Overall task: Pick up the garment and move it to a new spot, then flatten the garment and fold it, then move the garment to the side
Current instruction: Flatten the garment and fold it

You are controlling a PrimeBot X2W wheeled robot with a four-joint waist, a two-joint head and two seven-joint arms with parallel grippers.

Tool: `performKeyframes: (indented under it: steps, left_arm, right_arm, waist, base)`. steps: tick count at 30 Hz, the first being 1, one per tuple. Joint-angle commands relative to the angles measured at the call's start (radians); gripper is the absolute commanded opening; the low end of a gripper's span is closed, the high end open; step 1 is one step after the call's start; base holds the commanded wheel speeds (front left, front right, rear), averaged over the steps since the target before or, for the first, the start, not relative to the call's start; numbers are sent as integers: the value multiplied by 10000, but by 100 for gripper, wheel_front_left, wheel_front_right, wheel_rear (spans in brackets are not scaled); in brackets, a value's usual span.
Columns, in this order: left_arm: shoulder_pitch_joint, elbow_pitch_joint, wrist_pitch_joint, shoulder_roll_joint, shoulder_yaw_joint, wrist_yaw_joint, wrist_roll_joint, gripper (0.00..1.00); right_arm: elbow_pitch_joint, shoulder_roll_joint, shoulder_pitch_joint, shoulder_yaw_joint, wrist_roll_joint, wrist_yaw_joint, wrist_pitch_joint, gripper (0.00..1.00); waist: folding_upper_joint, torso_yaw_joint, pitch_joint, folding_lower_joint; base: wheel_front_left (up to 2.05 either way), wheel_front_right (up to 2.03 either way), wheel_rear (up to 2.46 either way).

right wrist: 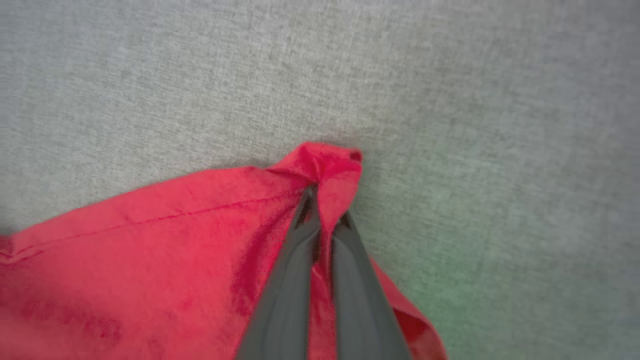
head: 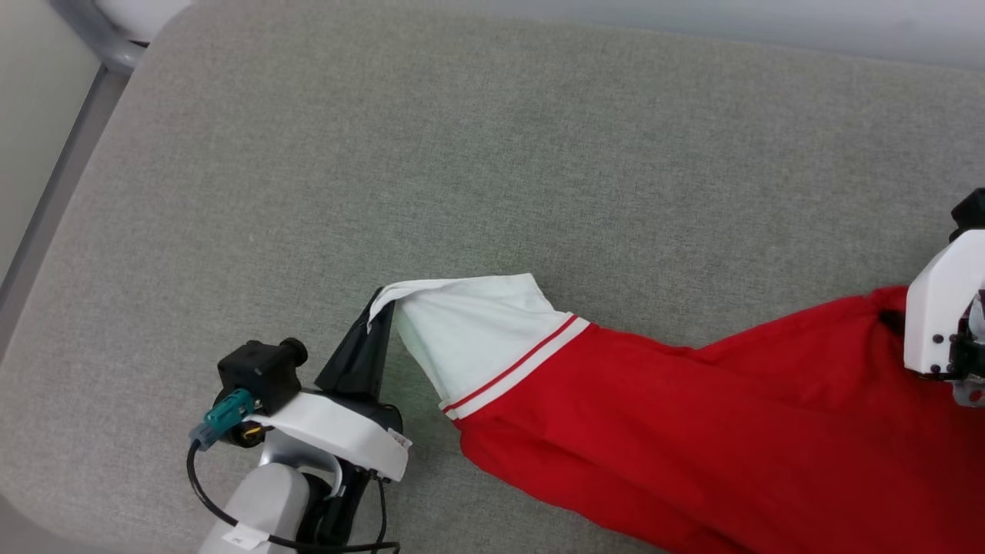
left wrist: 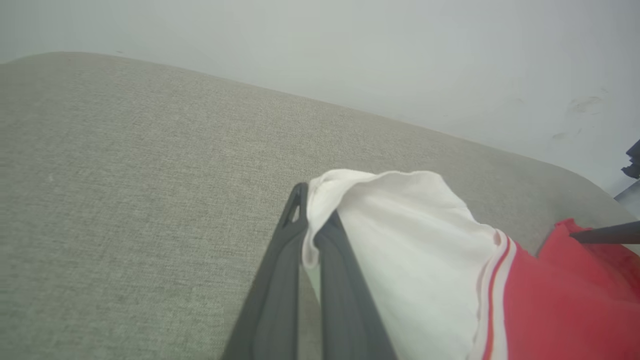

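Note:
The garment (head: pixel 692 415), a red jersey with a white sleeve and red-white striped trim, lies stretched across the grey cushion from centre to right. My left gripper (head: pixel 377 308) is shut on the end of the white sleeve (left wrist: pixel 400 240); the cloth is pinched between its dark fingers (left wrist: pixel 280 280). My right gripper (right wrist: pixel 322 210) is shut on a bunched red corner of the garment (right wrist: pixel 325 165). In the head view the right wrist's white housing (head: pixel 943 308) sits at the right edge, over the red cloth. The letters and number are hidden.
The grey fabric cushion (head: pixel 462 154) spreads wide behind and to the left of the garment. Its rounded left edge meets a pale floor and a grey metal frame (head: pixel 92 46). A pale wall (left wrist: pixel 400 50) rises beyond the far edge.

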State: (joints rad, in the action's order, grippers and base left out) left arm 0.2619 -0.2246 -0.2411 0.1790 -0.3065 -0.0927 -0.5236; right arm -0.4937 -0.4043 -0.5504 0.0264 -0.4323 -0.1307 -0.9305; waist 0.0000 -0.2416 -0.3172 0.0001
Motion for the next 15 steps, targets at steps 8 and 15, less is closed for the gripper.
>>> performKeyframes:
  steps: [8,15]
  left_arm:
    - [595,-292,259,502,338,-3,-169,0]
    - [2104,-729,775,1179,773,-43,-289,0]
  right_arm:
    - [-113,304,-261,-334,435,5,1910,0]
    - [-245,648,-1153,-778,1368,7,3704,0]
  waist:
    - [0,560,960,-1]
    - [0,1329,1618,-1]
  base:
    - [0,0,0]
    - [0,0,0]
